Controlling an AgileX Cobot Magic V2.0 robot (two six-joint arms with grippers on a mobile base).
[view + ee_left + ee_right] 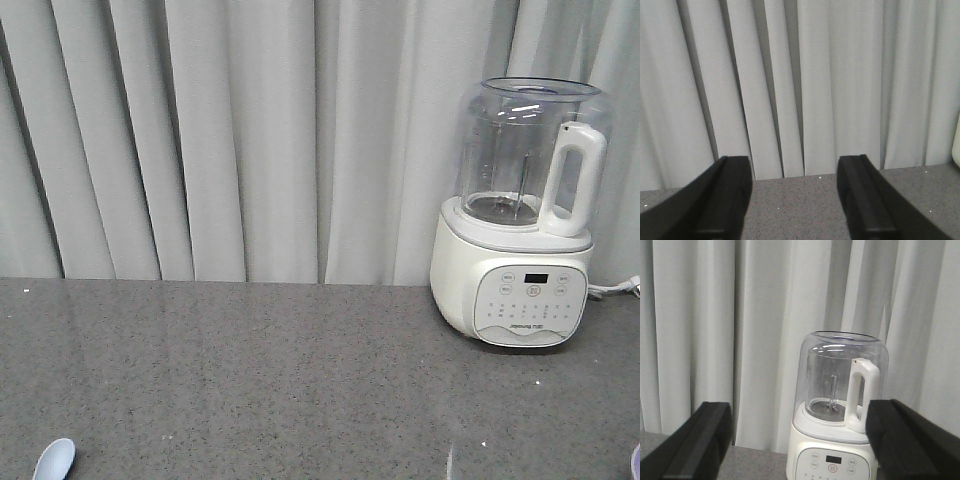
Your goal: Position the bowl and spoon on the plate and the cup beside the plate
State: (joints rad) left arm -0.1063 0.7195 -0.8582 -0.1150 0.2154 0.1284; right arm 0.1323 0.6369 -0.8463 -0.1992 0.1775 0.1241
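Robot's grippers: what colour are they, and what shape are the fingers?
The left gripper and the right gripper are both matte black. Each has two long, flat, blocky fingers with squared tips and a ridge running along them. No cables, labels or markings show.

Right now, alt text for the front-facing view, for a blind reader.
A white blender with a clear jug stands at the right of a grey speckled counter, pale curtains behind. A pale blue spoon pokes in at bottom left.

front view low over counter [250, 380] facing curtain [250, 140], wrist views level, right shares blender [520, 230]
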